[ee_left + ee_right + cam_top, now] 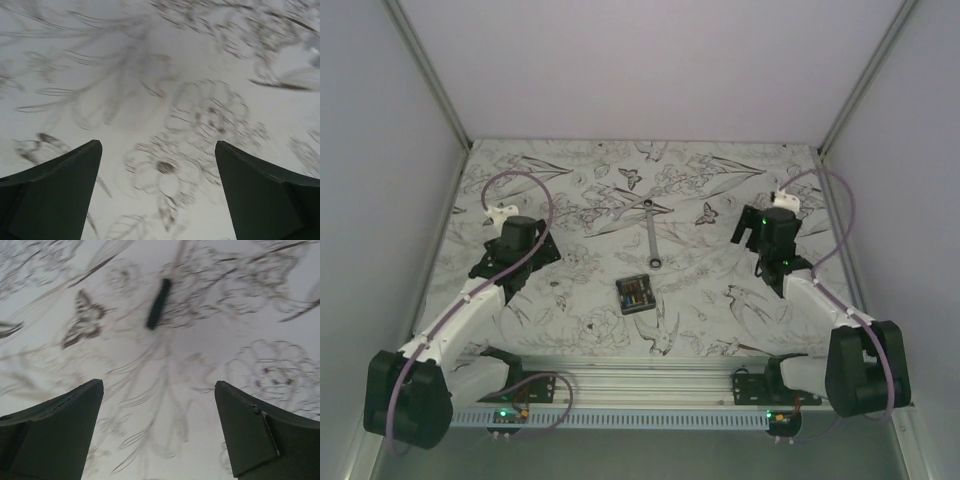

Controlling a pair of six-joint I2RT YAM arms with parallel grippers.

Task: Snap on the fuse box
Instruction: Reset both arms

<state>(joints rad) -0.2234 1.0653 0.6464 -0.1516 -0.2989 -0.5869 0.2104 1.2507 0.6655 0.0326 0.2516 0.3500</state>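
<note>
Lying mid-table [700,262], close to the wrench [651,232], the fuse box [634,296] is not held. The left gripper [157,145] and right gripper [159,384] are spread wide, empty. If pressed off-centre, it could be slid, not snapped.

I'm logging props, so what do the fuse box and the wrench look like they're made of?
The fuse box looks like matte black plastic: a dull dark casing with no glint. The wrench seems to be bare metal, judging by its silvery grey sheen, though it is small in view.
</note>
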